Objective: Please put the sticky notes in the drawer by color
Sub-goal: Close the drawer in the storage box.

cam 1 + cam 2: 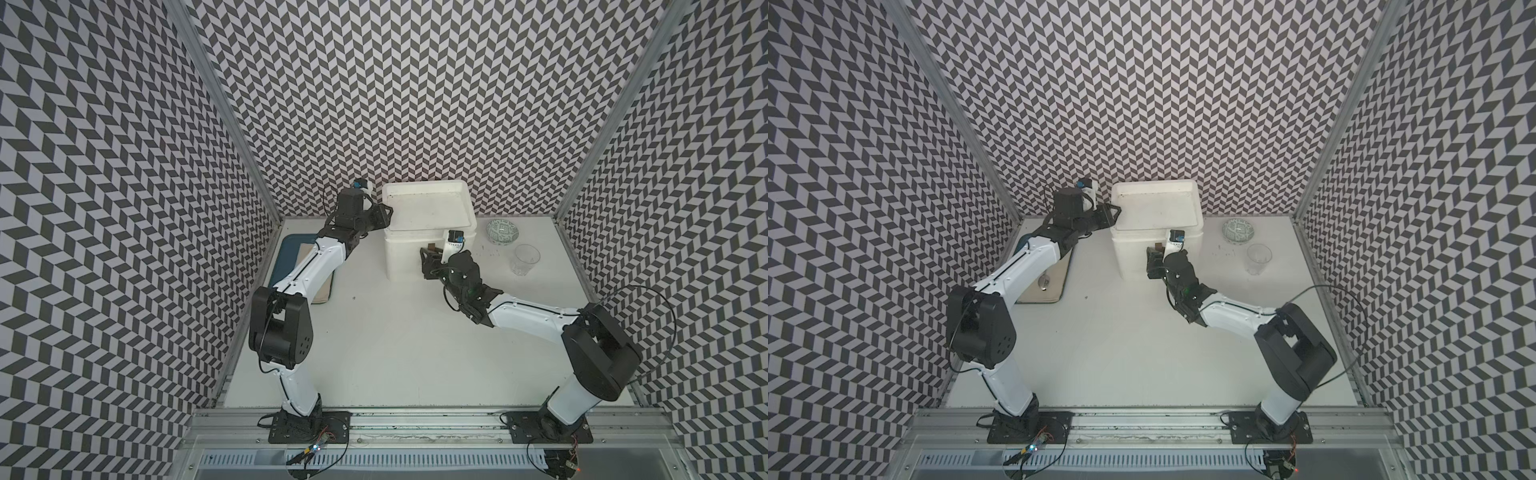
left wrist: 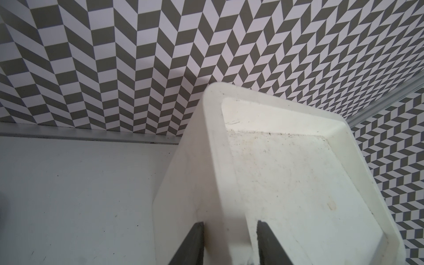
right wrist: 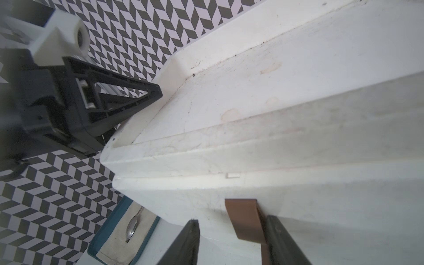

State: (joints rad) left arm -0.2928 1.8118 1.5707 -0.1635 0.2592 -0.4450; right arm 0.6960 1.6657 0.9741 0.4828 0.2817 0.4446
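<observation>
White plastic is seen in the drawer (image 1: 428,212), a boxy chest that is set at the middle of the table's far edge, against the chevron-patterned back wall (image 1: 415,104). Its top is shaped as a shallow recess with a raised rim (image 2: 213,137), and the recess is marked with dark specks. A small brown handle (image 3: 245,220) is fixed on the front face, just under the top.

The handle is bracketed by the right gripper (image 3: 231,223), whose jaws are spread. One of its fingers (image 3: 282,238) is laid against the handle's side, while the opposite finger is separated from it by a visible gap, so the handle is not pinched. The left rim of the chest's top is straddled by the left gripper (image 2: 229,223), one finger being placed over the recess and its partner outside the wall. Whether the rim is squeezed or only enclosed cannot be told.

On the table (image 1: 395,340), left of the chest and partly under the left arm (image 1: 311,262), a blue tray (image 1: 284,259) is laid flat. It is lined with a beige cloth (image 3: 119,247), on which a metal spoon (image 3: 134,226) is rested. To the right of the chest, near the back wall, a patterned bowl (image 1: 503,231) is placed, and a clear glass (image 1: 525,259) is stood just beside it, on the nearer side.
</observation>
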